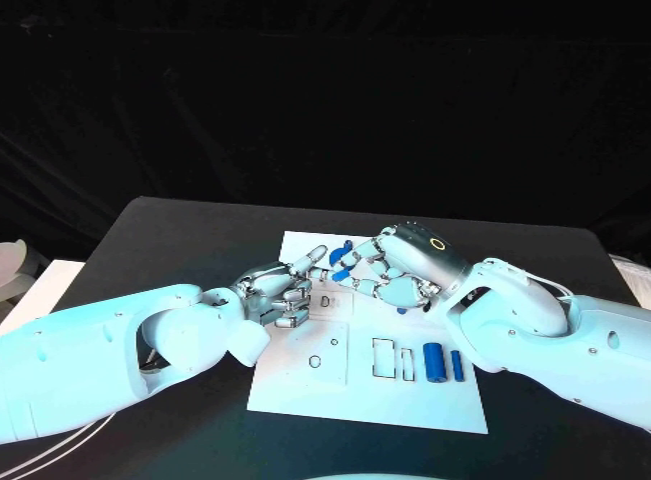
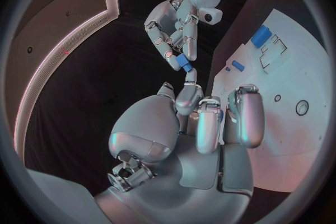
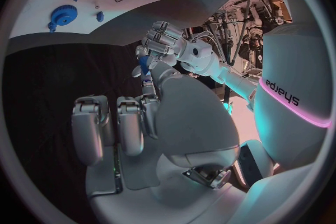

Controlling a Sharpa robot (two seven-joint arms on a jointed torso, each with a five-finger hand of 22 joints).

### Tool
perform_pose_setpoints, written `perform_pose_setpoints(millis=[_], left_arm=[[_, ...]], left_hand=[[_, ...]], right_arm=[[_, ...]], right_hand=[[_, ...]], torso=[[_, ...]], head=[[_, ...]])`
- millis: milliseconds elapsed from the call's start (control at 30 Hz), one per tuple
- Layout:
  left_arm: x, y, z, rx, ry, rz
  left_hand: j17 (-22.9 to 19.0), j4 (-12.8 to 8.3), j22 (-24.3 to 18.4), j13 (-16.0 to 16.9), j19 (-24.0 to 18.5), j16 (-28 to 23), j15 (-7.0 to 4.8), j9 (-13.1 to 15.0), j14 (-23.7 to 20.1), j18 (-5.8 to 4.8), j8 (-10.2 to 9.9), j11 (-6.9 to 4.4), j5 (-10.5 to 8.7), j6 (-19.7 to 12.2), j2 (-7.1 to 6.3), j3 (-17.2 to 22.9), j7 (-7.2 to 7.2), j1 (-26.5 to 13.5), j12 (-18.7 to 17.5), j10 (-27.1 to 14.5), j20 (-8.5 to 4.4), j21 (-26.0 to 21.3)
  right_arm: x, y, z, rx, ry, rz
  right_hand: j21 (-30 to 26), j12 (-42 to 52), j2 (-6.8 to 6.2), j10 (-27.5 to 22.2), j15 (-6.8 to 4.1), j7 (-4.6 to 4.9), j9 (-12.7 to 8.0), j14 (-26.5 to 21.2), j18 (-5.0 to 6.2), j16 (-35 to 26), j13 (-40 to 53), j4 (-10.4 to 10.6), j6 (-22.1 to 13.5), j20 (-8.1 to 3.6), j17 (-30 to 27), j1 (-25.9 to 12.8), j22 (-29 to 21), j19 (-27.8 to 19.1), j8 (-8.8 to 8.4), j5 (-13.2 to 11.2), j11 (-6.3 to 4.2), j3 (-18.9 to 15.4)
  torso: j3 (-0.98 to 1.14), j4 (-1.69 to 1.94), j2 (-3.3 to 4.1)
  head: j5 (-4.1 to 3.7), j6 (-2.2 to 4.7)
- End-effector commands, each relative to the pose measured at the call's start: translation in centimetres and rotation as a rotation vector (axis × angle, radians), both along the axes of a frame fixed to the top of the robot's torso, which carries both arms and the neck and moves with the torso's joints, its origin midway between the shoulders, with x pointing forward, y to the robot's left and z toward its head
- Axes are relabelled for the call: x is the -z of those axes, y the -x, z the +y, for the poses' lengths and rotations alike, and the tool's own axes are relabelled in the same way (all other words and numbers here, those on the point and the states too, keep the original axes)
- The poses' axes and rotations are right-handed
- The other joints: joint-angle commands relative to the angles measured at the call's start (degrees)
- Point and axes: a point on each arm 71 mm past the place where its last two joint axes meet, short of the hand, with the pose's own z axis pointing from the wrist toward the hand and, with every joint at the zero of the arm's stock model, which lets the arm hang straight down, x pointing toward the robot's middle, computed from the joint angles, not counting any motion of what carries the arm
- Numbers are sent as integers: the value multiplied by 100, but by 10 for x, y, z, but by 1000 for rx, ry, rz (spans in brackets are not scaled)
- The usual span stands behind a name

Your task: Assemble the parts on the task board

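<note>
White plate on black — the task board lies in the middle of the table, and both silver hands meet above its far half. The right hand comes in from the near right and pinches a small blue part between its fingertips, lifted off the board; the left wrist view shows the same blue piece caught at the tips of that hand's fingers. The left hand sits just beside it, fingers curled toward the part; whether it actually grips the piece cannot be told. In the right wrist view one of its fingertips touches the blue piece held in the right hand's fingertips.

Two blue cylinders lie side by side at the board's near right, beside outlined slots. A blue gear rests on the board — seen from the right wrist.
</note>
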Motion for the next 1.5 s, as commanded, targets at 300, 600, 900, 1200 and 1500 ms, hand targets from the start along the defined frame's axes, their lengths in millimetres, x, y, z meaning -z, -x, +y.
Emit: perform_pose_setpoints(millis=[300, 600, 900, 1200, 1500], left_arm=[[-4, 1, -3, 20, 22, -17], [-4, 1, -3, 21, 22, -17], [-4, 1, -2, 18, 20, -16], [-3, -1, 1, 5, 14, -18], [3, -17, 32, -83, -21, -36]], left_hand=[[1509, 19, 3, 11, 19, 17, -26, 9, 603, -44, 32, -40, -11, 61, 9, 10, 1, 7, -14, 13, -38, 19], [1509, 19, 3, 11, 19, 17, -26, 9, 603, -44, 32, -40, -11, 61, 9, 10, 1, 7, -14, 13, -38, 19], [1509, 14, -2, 13, 17, 17, -29, 9, 603, -42, 33, -43, -11, 67, 6, 12, -2, 12, -15, 13, -41, 16], [1509, 12, -5, 22, 15, 17, -30, 9, 603, -42, 32, -44, -11, 69, 4, 12, -3, 15, -9, 17, -42, 15], [1509, 1, -24, -1, 7, 17, -34, 8, 603, -38, 28, -46, -11, 70, -5, 14, -4, 27, -27, 5, -46, 5]], right_arm=[[5, -5, -7, 41, 40, 20], [7, -6, -9, 51, 49, 24], [6, -6, -9, 52, 42, 18], [7, -8, -10, 53, 54, 25], [11, -12, -1, 39, 146, 7]], right_hand=[[32, 38, -11, 329, -28, -2, 19, 597, 15, 23, 1144, 27, 56, -30, 1510, -58, 1132, 413, 33, 23, -35, -8], [33, 36, -14, 329, -31, -7, 22, 597, 14, 23, 1144, 32, 66, -32, 1510, -69, 1135, 414, 38, 13, -39, -12], [33, 38, -14, 330, -32, -9, 22, 597, 14, 23, 1145, 34, 70, -33, 1510, -73, 1135, 414, 40, 9, -41, -13], [34, 41, -14, 331, -33, -12, 23, 597, 14, 23, 1146, 36, 74, -33, 1510, -78, 1136, 415, 42, 5, -43, -14], [25, 20, -1, 326, -42, -21, 24, 597, 17, 23, 1137, 99, 81, -41, 1510, -158, 1123, 408, 43, -105, -52, -31]], torso=[[-3, 1, -2], [-1, 4, -4], [0, 0, 0], [0, 0, 2], [4, 6, -7]], head=[[9, 3], [10, 5], [13, 3], [5, 0], [0, 14]])
